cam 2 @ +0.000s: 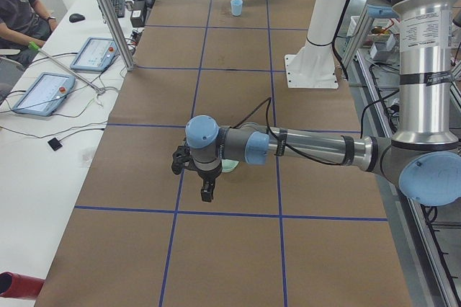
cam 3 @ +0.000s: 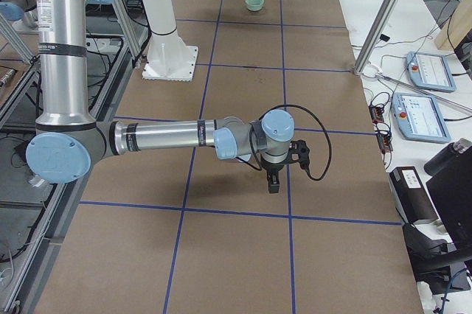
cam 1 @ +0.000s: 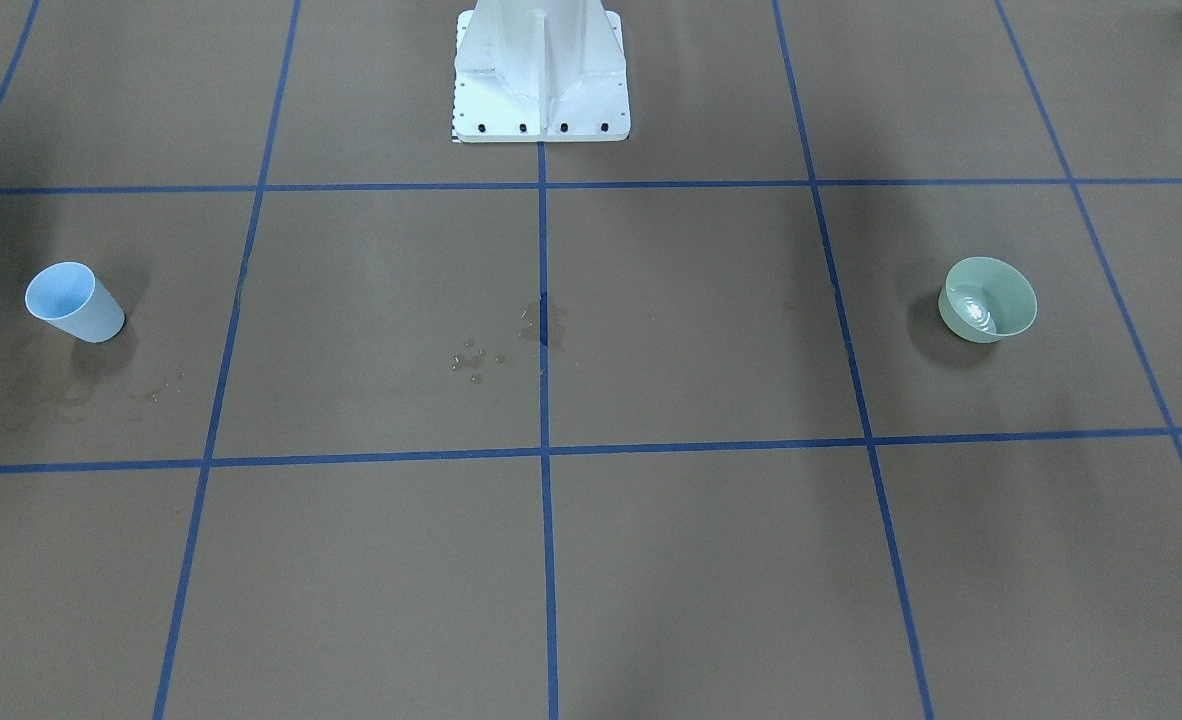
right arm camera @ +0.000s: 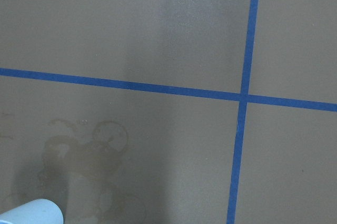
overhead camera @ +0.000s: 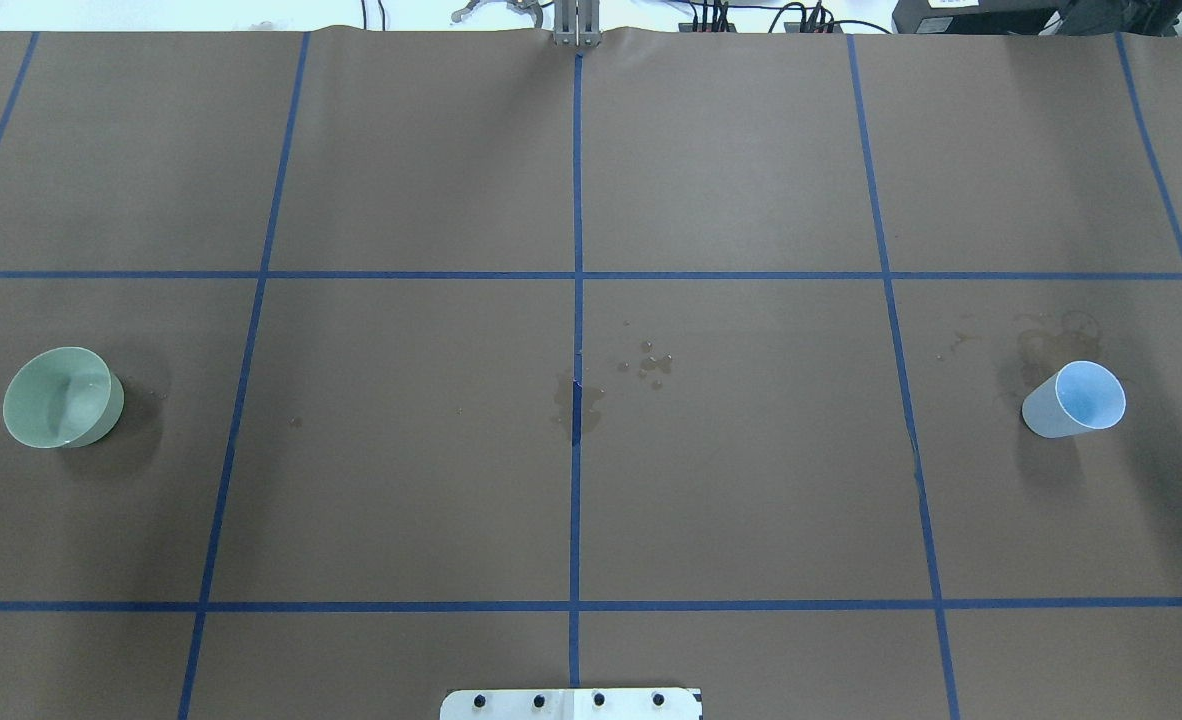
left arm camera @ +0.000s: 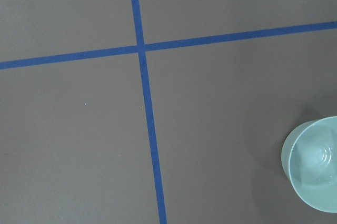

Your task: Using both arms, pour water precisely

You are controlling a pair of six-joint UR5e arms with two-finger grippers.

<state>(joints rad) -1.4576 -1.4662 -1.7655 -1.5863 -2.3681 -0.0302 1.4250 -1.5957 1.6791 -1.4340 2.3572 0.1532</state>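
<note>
Two vessels on the counter [overhead camera: 751, 480], and neither is in a grip. The green bowl [overhead camera: 59, 397] stands at the robot's left end, the blue cup [overhead camera: 1073, 400] well apart at the right end, both upright.

The water [cam 1: 976, 310] sits in the bowl, showing as rings and a white glint on its floor. Whether the cup holds any, I cannot tell.

The left arm [cam 2: 310, 147] reaches out low, and its pincer [cam 2: 207, 193] hangs near the bowl, touching nothing. The right arm [cam 3: 162, 137] mirrors it, with its pincer [cam 3: 272, 183] pointing down at bare counter near the cup. Only the side cameras catch them, and both are wide open. Nothing is carried, that much is plain.

Spilt drops [overhead camera: 651, 365] dot the middle of the counter, and a dried ring stain [right arm camera: 84, 145] lies beside the cup, so precision has some marks against it.

My read is that no pour is under way, and any grasp, lift and tip are yet to come.

As for writing, a white label [cam 2: 423, 29] wraps the near arm's upright column, its print too small to read. No brand is legible anywhere.
</note>
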